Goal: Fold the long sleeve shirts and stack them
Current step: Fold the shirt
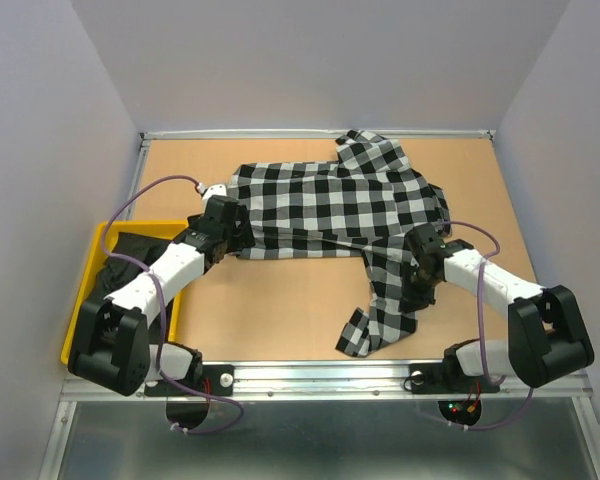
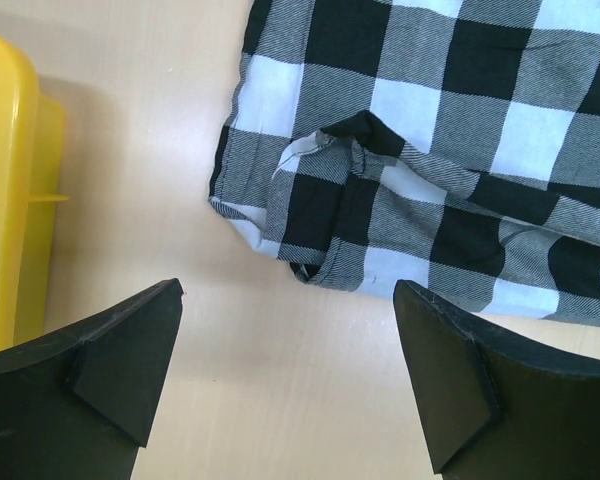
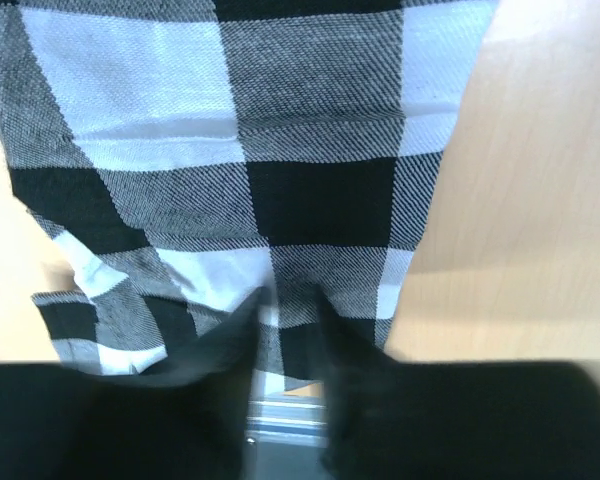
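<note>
Obs: left gripper [image 2: 288, 300] jaws wide apart beside black-and-white check cloth shirt [image 1: 320, 205] hem; right gripper [image 3: 290, 312] jaws nearly together over its sleeve [image 3: 320, 210], grip unclear.

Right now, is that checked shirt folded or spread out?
Spread out, not folded. The checked shirt lies flat across the table, one sleeve trailing toward the near edge.

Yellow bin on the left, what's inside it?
Dark black cloth shows inside the yellow bin. The left arm covers much of it, so anything else there is hidden.
</note>
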{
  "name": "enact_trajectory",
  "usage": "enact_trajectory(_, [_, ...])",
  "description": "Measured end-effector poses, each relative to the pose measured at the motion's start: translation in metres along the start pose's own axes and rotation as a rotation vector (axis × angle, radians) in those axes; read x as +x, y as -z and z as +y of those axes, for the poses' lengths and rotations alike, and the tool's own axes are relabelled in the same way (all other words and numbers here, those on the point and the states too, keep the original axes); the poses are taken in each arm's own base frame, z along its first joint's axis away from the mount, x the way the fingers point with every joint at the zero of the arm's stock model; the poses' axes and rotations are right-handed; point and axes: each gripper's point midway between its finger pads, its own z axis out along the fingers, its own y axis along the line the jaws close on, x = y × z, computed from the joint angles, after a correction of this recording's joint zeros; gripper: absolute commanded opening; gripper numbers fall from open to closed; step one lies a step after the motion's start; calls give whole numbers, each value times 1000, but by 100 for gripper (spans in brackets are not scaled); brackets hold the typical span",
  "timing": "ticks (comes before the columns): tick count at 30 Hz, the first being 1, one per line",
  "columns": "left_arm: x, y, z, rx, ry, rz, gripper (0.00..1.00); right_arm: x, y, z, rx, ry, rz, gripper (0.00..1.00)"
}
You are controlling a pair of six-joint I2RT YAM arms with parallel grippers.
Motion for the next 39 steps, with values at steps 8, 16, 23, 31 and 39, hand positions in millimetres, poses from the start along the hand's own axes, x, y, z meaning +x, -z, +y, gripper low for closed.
enact_trajectory(8, [10,-4,4,0,-2,-4,98,-26,14,14,-7,7,-48,1])
enact_trajectory(16, [3,-2,2,16,1,-33,98,-53,28,34,-59,1,-121,33])
enact_trajectory(23, [-1,0,1,22,-1,-52,98,-16,10,10,-10,-47,-42,66])
enact_trajectory(31, [-4,0,-1,28,-4,-62,98,-1,6,1,9,-68,-14,62])
enact_trajectory(39, [-5,-1,-1,30,-3,-66,98,1,-3,0,19,-74,13,1])
